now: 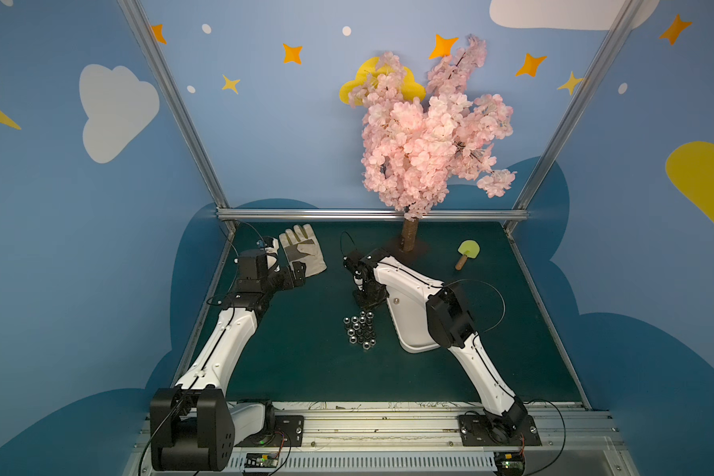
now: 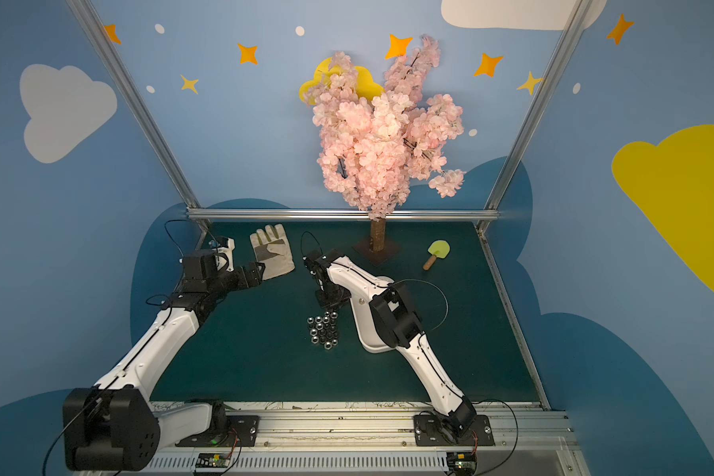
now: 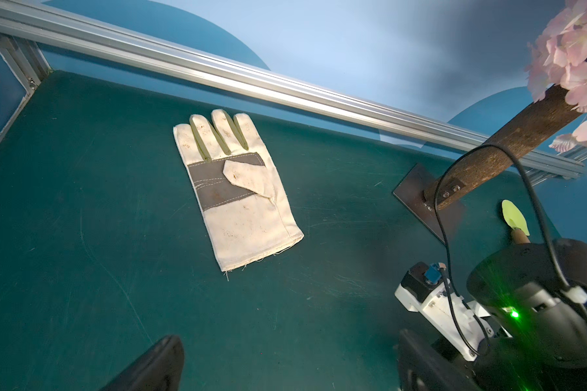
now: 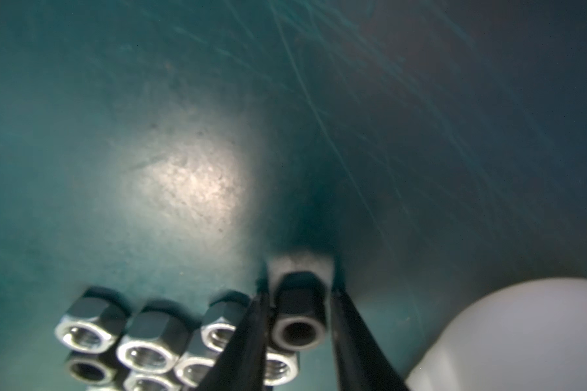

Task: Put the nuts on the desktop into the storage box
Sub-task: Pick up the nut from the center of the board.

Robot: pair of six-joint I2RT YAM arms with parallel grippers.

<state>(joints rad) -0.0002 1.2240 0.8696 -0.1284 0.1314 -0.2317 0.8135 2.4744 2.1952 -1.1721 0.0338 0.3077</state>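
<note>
Gripping one nut (image 4: pixel 297 325) at the far edge of the heap of nuts (image 1: pixel 360 329), the right gripper (image 4: pixel 299 294) stands narrow, fingers against its flanks, down by the desktop (image 1: pixel 306 371); storage box (image 1: pixel 415 348) just beside the heap, partly under that arm; left gripper (image 3: pixel 288 338) wide, empty, near the glove (image 3: pixel 238 189)

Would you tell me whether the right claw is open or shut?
Shut on a nut: in the right wrist view, the right claw has both fingers pressed against it.
</note>
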